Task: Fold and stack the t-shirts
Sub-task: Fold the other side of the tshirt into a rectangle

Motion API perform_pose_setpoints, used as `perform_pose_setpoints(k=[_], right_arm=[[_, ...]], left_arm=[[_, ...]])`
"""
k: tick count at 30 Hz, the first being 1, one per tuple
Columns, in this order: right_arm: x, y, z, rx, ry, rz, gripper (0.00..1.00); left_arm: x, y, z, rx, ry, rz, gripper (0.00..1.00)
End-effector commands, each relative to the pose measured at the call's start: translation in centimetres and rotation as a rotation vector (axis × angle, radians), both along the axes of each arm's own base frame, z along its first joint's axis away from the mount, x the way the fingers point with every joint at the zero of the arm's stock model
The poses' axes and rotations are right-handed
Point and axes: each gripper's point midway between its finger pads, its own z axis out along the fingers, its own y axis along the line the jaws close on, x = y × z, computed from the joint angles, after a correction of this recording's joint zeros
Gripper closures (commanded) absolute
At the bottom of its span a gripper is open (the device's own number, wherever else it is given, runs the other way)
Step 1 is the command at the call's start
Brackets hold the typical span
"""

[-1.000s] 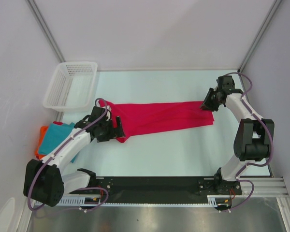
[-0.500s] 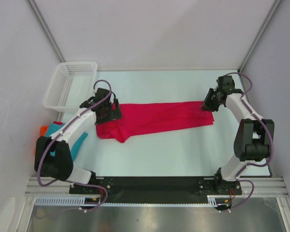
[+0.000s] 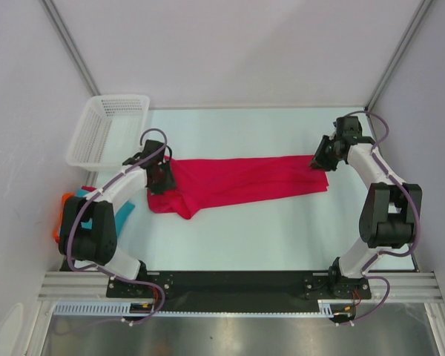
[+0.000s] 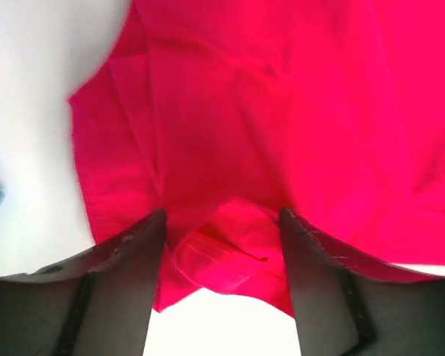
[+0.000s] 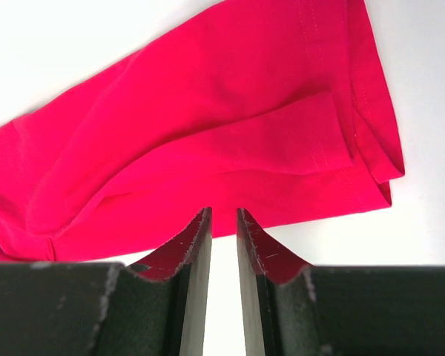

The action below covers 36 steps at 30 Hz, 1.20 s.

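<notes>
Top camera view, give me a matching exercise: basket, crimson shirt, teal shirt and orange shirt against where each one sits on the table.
Things:
1 basket
2 crimson shirt
3 teal shirt
4 orange shirt

Places:
A stretched across the middle
B far left corner
C outermost at the left edge, under another shirt
D left side, lying on another shirt

Pairs: 1-B, 2-A, 3-D, 4-C
</notes>
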Motion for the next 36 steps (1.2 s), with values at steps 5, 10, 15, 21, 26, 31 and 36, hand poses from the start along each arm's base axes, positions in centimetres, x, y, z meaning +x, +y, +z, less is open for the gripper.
perform_pose_setpoints(k=[5, 10, 15, 21, 26, 31, 36], right_arm=[[0.4, 0.2, 1.3, -0.004, -0.044, 0.021, 0.75], [0.4, 0.4, 1.4, 0.0, -0.045, 0.026, 0.75], [0.5, 0.6, 1.4, 0.003, -0.05, 0.033, 0.76], [0.6, 1.1, 1.1, 0.014, -0.044, 0.04, 0.76], [0.6, 1.4, 0.8, 0.013, -0.04, 0.047, 0.76], [0.6, 1.4, 0.6, 0.013, -0.037, 0.047, 0.75], [0.6, 1.4, 0.6, 0.013, -0.035, 0.045, 0.75]], left_arm=[[-0.7, -2.1, -0.4, -0.126, -0.009, -0.046, 0.99], [-1.0, -2.1, 0.4, -0.128, -0.035, -0.046, 1.0], [-1.1, -0.9, 2.6, -0.078, -0.073, -0.023, 1.0], [-1.9, 0.4, 7.2, -0.041, -0.169, 0.003, 1.0], [-4.2, 1.5, 7.5, -0.013, -0.168, 0.019, 1.0], [-6.4, 1.7, 6.1, -0.021, -0.144, 0.024, 1.0], [-6.7, 1.0, 4.7, -0.048, -0.096, -0.002, 0.8]])
